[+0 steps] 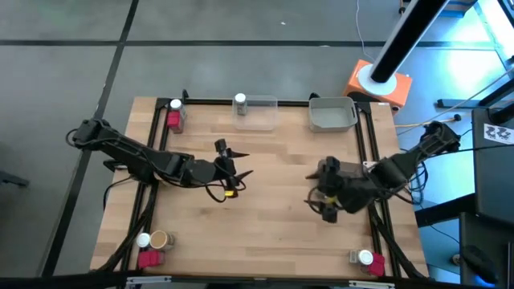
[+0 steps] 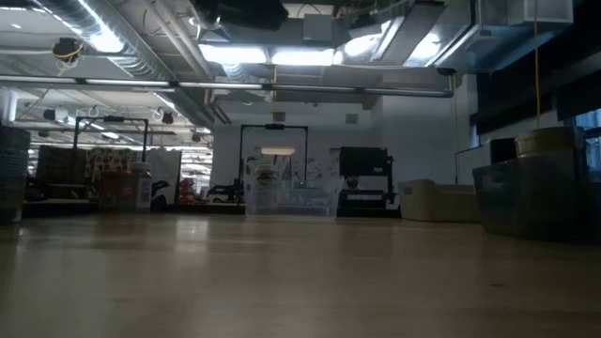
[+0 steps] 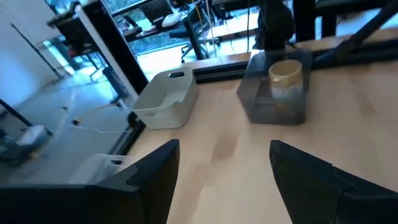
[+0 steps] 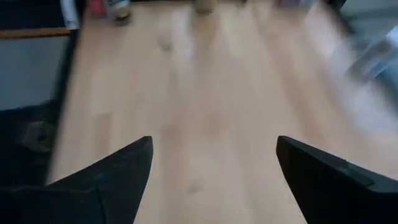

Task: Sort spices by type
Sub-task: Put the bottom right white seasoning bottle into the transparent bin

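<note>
From above, a wooden tabletop (image 1: 265, 201) with a dark frame. The left tool (image 1: 231, 170) reaches over the middle, fingers spread, nothing between them. The right tool (image 1: 321, 191) sits right of centre, near the right edge; this view does not show its fingers clearly. The spices lie at the corners. At the far left corner, a white-lidded jar (image 1: 176, 105) is just beside a red packet (image 1: 173, 120). At the far edge, a second jar (image 1: 239, 100) stands at the left rim of a clear tray (image 1: 262, 111), with a grey tray (image 1: 332, 113) to its right. At the near left corner, a third jar (image 1: 143, 239), a tan cup (image 1: 159, 240) and a second packet (image 1: 149, 258) cluster together. At the near right corner lies a fourth jar (image 1: 366, 258).

At table height, bare wood runs to the clear tray (image 2: 289, 195), the grey tray (image 2: 438, 201) and a dark tray (image 2: 535, 195) holding a tan cup (image 2: 543, 141).

Left wrist: two dark fingers (image 3: 155, 177) wide apart, holding nothing. Ahead stand the grey tray (image 3: 164, 99) and the dark tray (image 3: 273, 106) with the tan cup (image 3: 286, 76) inside.

Right wrist: fingers (image 4: 121, 168) spread over bare wood, empty; containers at the far edge are too blurred to name.
</note>
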Robot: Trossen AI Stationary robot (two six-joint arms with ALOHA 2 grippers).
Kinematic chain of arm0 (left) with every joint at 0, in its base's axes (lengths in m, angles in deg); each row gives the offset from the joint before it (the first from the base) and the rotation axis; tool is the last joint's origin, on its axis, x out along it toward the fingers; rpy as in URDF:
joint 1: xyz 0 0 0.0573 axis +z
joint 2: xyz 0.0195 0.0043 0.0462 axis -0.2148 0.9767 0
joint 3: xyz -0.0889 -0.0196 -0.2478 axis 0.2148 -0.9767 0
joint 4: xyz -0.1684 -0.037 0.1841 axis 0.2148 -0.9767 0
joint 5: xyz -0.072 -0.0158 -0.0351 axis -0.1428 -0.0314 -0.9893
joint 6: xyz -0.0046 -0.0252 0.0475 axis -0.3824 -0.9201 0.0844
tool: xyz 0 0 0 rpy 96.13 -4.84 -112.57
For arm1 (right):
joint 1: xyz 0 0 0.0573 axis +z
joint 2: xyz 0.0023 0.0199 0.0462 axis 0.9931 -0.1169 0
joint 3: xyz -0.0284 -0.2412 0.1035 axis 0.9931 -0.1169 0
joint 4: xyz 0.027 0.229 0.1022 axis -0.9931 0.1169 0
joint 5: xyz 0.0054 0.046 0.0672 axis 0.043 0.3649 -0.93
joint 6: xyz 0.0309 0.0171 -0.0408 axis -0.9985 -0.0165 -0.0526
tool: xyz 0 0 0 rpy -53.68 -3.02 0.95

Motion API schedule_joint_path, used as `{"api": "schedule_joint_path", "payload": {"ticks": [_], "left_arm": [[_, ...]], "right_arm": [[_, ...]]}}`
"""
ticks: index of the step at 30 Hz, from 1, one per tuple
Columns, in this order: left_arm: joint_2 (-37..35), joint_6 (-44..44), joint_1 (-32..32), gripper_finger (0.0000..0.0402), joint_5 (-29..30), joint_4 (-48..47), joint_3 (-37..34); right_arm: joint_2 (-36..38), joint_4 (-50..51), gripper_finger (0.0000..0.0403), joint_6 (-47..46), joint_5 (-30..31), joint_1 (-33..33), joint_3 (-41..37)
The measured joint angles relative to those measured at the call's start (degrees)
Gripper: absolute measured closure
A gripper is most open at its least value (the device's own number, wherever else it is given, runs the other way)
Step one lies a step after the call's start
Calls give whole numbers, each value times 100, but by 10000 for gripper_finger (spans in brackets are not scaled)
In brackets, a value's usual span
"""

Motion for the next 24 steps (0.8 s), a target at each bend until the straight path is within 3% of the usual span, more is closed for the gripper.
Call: {"api": "schedule_joint_path", "payload": {"ticks": [10,24], "left_arm": [[150,-769,-496,165,-37,195,0],[632,-604,-756,165,-41,1344,28]], "right_arm": [[-172,142,61,-1432,-126,1291,33],[-715,630,61,-3223,-913,2066,164]]}}
